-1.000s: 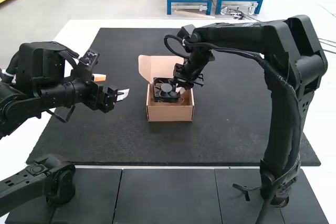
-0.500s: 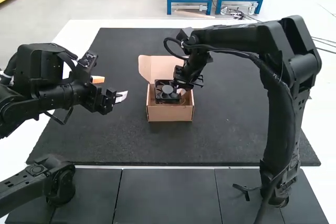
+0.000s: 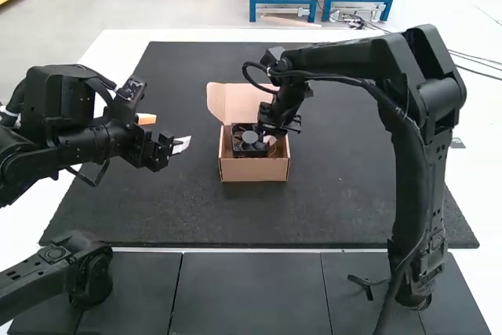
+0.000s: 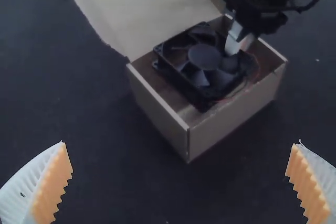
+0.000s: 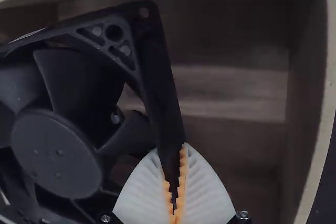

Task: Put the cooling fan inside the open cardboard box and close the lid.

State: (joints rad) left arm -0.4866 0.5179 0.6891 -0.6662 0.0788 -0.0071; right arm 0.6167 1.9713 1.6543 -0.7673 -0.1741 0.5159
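The right claw [image 3: 274, 128] pinches the fan [image 3: 248, 138] by its frame edge, tilted in the box [image 3: 255, 167] mouth. I'd level it, lower until seated, then release. The left claw [image 3: 169, 147] hangs wide at the box's nine o'clock, and the lid [image 3: 234, 100] stands open at eleven.

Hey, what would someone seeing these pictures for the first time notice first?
The black cooling fan sits tilted in the open cardboard box in the middle of the mat, its frame edge pinched by the right end effector. The left end effector hangs open to the box's left.
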